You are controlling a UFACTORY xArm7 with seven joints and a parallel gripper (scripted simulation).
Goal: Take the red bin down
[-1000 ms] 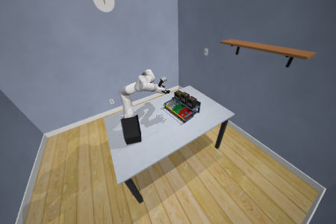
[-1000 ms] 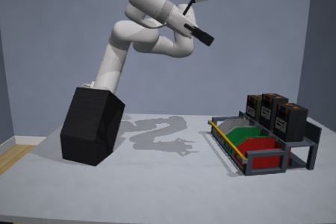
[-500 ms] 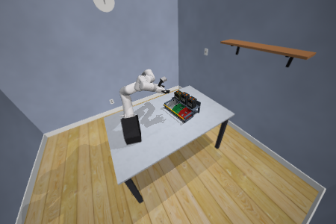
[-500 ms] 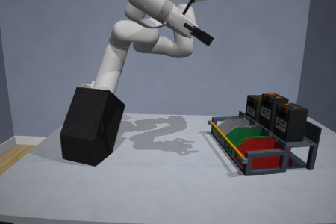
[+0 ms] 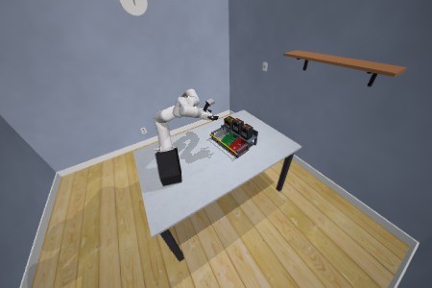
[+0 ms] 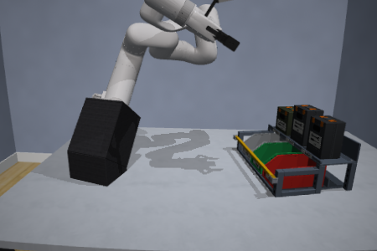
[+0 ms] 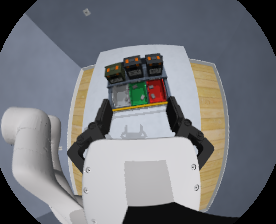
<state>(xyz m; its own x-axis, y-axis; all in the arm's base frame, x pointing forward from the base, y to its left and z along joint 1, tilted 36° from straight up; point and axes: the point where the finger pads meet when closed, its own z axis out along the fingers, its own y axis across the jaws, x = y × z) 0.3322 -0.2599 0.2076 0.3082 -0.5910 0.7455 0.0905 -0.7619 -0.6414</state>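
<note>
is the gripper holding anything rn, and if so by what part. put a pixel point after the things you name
Nothing is held: the gripper (image 5: 212, 117) (image 6: 233, 44) (image 7: 139, 104) is open, and the red bin (image 5: 237, 147) (image 6: 295, 171) (image 7: 157, 91) sits in the shelf unit (image 5: 243, 154) (image 6: 298, 172) (image 7: 109, 95).
</note>
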